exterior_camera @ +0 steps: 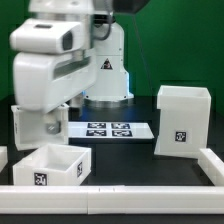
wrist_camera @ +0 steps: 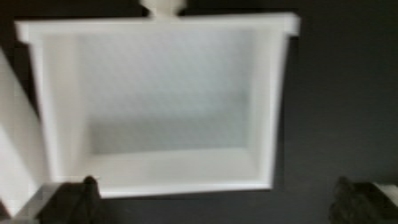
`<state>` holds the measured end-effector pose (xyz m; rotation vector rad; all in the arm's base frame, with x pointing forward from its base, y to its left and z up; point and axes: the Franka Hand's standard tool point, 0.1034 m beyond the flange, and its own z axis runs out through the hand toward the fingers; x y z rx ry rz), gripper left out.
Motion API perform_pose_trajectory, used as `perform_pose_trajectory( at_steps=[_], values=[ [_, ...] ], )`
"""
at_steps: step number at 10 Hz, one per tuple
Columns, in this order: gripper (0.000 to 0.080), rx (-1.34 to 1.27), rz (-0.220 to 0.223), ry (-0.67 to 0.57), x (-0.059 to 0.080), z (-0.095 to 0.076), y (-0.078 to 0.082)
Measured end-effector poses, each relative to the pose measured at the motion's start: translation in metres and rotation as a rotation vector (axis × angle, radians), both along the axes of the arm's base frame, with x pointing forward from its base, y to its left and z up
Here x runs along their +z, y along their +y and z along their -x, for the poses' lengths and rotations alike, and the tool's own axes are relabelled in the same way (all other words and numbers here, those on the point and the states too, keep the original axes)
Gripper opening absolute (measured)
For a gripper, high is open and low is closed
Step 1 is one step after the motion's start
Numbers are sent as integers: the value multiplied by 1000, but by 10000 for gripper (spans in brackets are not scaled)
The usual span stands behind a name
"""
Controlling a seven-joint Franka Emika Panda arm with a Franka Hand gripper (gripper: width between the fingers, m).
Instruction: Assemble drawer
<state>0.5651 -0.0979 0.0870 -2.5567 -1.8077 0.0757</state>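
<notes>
The gripper (wrist_camera: 224, 199) hangs spread wide above the shallow tray (wrist_camera: 164, 105), its fingertips set about as far apart as the tray's side walls (the knob (wrist_camera: 164, 10) faces away). In the exterior view the tray lies on the desk (exterior_camera: 130, 162) at nine o'clock, well apart from the casing (exterior_camera: 182, 120) at three o'clock.

arm (exterior_camera: 52, 62) bent low at the exterior view's left, wrist pointing down. gripper (wrist_camera: 226, 200) jaws wide apart, gripping nothing.
</notes>
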Motion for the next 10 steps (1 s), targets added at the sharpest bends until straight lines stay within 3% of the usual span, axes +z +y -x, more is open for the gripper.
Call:
perform_pose_trajectory(
  at_steps=[4,5,7,10],
  values=[
    [649,0,-1,-1,1,0,3],
    [649,-30,-2,-15,8,7,18],
    [649,-90,-7,-49,24,47,64],
    [649,-71,-7,-40,21,49,62]
  ],
)
